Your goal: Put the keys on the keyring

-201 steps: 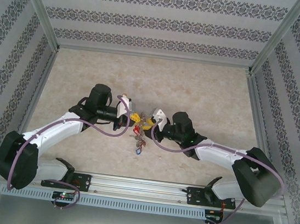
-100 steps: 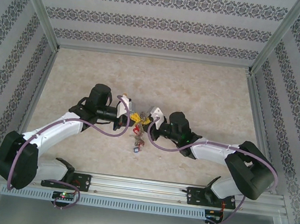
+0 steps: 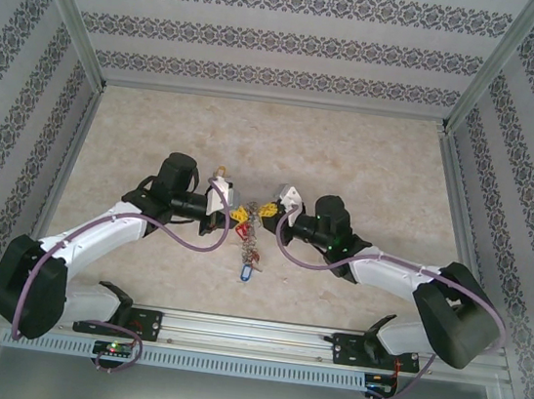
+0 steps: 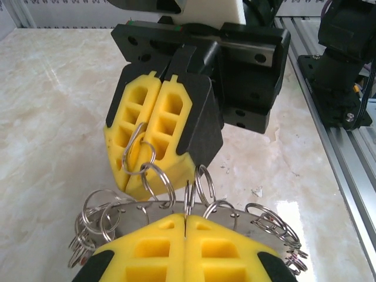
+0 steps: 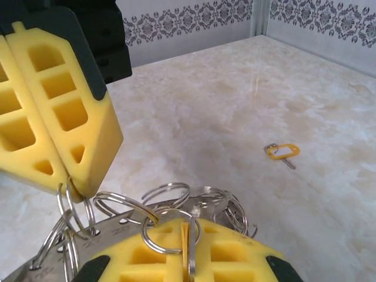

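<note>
My two grippers meet at mid-table with the keyring (image 3: 252,225) between them. The keyring is a flat grey plate (image 4: 132,212) whose rim carries several small split rings. My left gripper (image 4: 185,218) is shut on a small split ring at the plate's edge. My right gripper (image 5: 189,226) is shut on a small split ring and a thin yellow sliver at the rim (image 5: 111,233). In the left wrist view the right gripper (image 4: 130,182) faces me with a wire ring at its tips. Tagged keys (image 3: 252,249) dangle below, a blue tag (image 3: 245,273) lowest. A yellow-tagged key (image 5: 282,151) lies alone on the table.
The marble-look tabletop (image 3: 351,161) is walled by patterned panels on three sides. An aluminium rail (image 3: 259,334) with both arm bases runs along the near edge. The left gripper's yellow fingers (image 5: 59,106) stand close at the upper left of the right wrist view.
My right gripper's jaws have shut, and its wrist has shifted slightly right and away from me. The dangling keys hang a little lower. My left gripper stays shut.
</note>
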Tool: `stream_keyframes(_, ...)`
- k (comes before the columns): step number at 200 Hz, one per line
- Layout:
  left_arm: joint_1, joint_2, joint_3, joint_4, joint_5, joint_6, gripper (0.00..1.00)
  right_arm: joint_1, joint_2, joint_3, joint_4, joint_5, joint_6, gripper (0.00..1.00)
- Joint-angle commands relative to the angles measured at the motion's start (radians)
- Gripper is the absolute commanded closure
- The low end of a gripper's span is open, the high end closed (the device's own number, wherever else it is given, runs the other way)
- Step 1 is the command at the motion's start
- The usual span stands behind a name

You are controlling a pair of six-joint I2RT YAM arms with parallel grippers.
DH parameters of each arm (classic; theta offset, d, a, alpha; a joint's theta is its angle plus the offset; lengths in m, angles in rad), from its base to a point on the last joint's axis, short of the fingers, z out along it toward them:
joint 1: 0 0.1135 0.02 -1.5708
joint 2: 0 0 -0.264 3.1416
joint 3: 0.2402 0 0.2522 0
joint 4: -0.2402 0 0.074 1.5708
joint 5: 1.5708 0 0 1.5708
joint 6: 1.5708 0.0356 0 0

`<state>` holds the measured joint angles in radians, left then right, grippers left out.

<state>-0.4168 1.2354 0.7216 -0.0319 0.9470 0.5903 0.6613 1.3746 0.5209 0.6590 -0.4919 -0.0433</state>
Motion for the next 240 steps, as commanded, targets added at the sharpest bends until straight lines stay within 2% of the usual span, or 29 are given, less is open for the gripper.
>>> stream_keyframes(1, 0.011, -0.035, -0.011, -0.023, 0.021, 0.059, 1.00, -0.015, -0.030, -0.010, -0.007, -0.074, -0.026, 1.00)
stream_keyframes(58, 0.010, -0.053, -0.015, -0.026, 0.030, 0.066, 1.00, -0.018, -0.019, -0.009, -0.030, -0.076, -0.035, 1.00)
stream_keyframes(66, 0.010, -0.053, -0.014, -0.026, 0.032, 0.066, 1.00, -0.019, -0.016, -0.009, -0.034, -0.066, -0.032, 0.92)
stream_keyframes(128, 0.010, -0.042, -0.011, -0.017, 0.036, 0.062, 1.00, -0.020, -0.060, -0.008, -0.188, -0.044, -0.144, 0.69)
stream_keyframes(171, 0.008, -0.028, -0.007, -0.013, 0.039, 0.054, 1.00, -0.024, -0.147, -0.035, -0.215, -0.038, -0.201, 0.70)
stream_keyframes(197, 0.006, -0.013, -0.007, -0.021, 0.036, 0.053, 1.00, -0.022, -0.146, -0.025, -0.241, -0.035, -0.214, 0.73)
stream_keyframes(220, 0.006, -0.008, -0.034, 0.036, -0.001, -0.023, 1.00, -0.018, -0.119, -0.017, -0.265, -0.018, -0.225, 0.72)
stream_keyframes(240, 0.022, -0.020, -0.037, 0.087, -0.133, -0.208, 1.00, 0.002, -0.098, 0.004, -0.297, -0.008, -0.241, 0.71)
